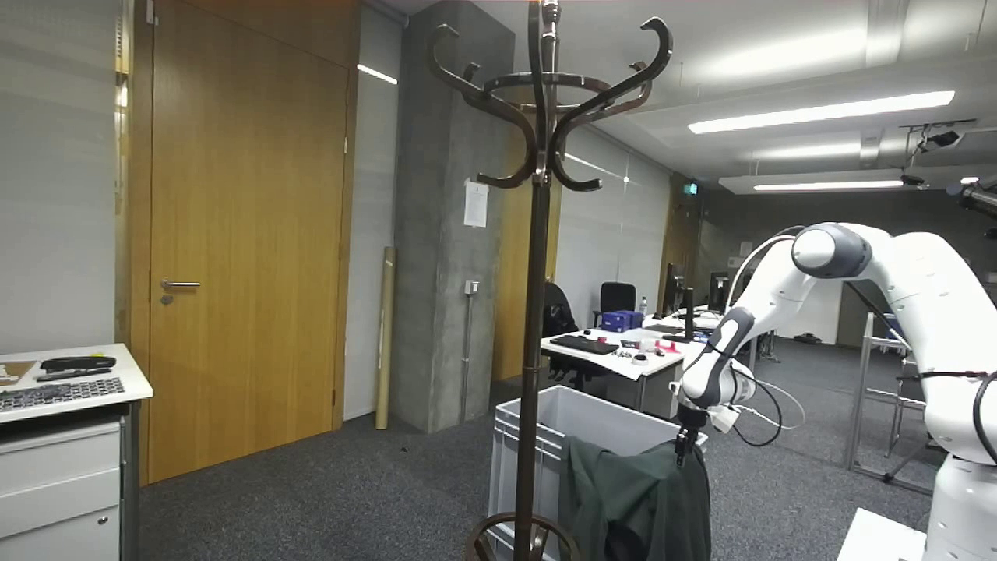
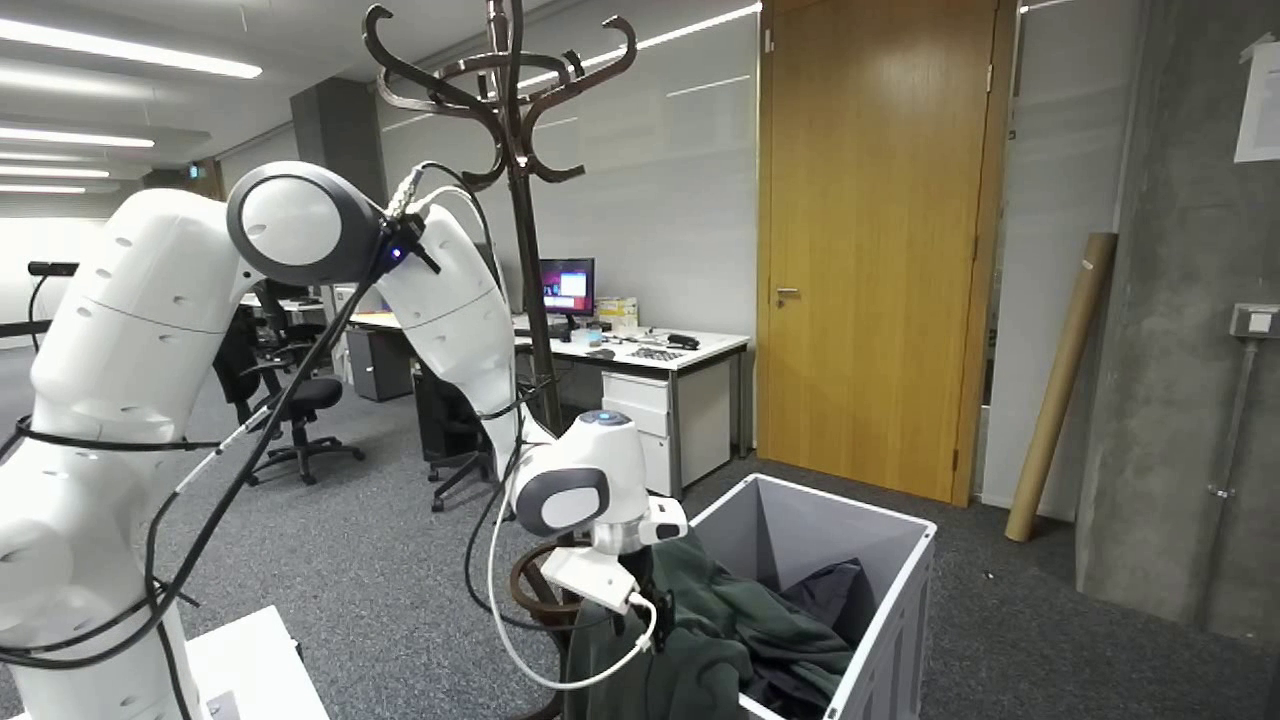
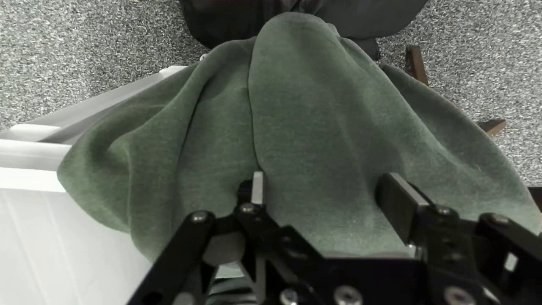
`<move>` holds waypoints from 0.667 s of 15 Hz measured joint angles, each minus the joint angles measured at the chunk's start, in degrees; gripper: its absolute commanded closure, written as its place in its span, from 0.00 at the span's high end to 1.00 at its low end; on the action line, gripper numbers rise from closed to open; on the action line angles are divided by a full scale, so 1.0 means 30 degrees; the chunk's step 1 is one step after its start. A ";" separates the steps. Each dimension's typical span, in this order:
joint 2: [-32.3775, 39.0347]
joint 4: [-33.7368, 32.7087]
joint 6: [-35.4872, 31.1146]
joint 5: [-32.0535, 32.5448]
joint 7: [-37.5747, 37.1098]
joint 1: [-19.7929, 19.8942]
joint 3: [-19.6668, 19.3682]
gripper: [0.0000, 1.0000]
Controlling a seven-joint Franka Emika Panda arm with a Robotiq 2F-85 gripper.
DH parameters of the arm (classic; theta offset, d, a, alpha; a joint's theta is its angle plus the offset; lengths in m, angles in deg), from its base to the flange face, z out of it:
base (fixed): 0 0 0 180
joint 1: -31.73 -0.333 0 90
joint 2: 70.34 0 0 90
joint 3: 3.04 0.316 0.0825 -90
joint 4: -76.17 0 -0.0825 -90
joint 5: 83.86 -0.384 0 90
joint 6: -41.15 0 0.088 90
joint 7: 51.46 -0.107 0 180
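Note:
A dark green cloth garment (image 3: 313, 127) hangs over the edge of a grey plastic crate (image 3: 38, 180), partly inside it and partly down its outside. In the wrist view my gripper (image 3: 324, 190) is open, its fingers (image 3: 257, 188) wide apart over the garment. Cloth shows across the gap; whether the tips touch it I cannot tell. Both exterior views have the gripper (image 1: 686, 446) pointing down at the garment (image 1: 635, 491) by the crate's rim. A dark piece of cloth (image 2: 825, 590) lies in the crate beside the green one.
A dark wooden coat stand (image 1: 533, 312) rises close to the crate, its foot ring (image 1: 498, 523) near the crate's side. Cables (image 2: 497, 590) hang in loops from the arm. A desk (image 2: 700, 345) with drawers, a door (image 2: 870, 250) and a concrete pillar (image 1: 452, 234) stand further off.

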 measured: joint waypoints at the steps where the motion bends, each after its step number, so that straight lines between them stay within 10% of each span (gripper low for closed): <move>1: -0.0002 -0.0038 0.0000 0.0005 0.0000 0.0002 -0.0001 0.35; 6: -0.0052 -0.0204 0.0012 0.0072 0.0000 0.0005 -0.0082 0.00; 10: -0.0192 -0.0230 0.0018 0.0078 0.0000 -0.0001 -0.0007 0.02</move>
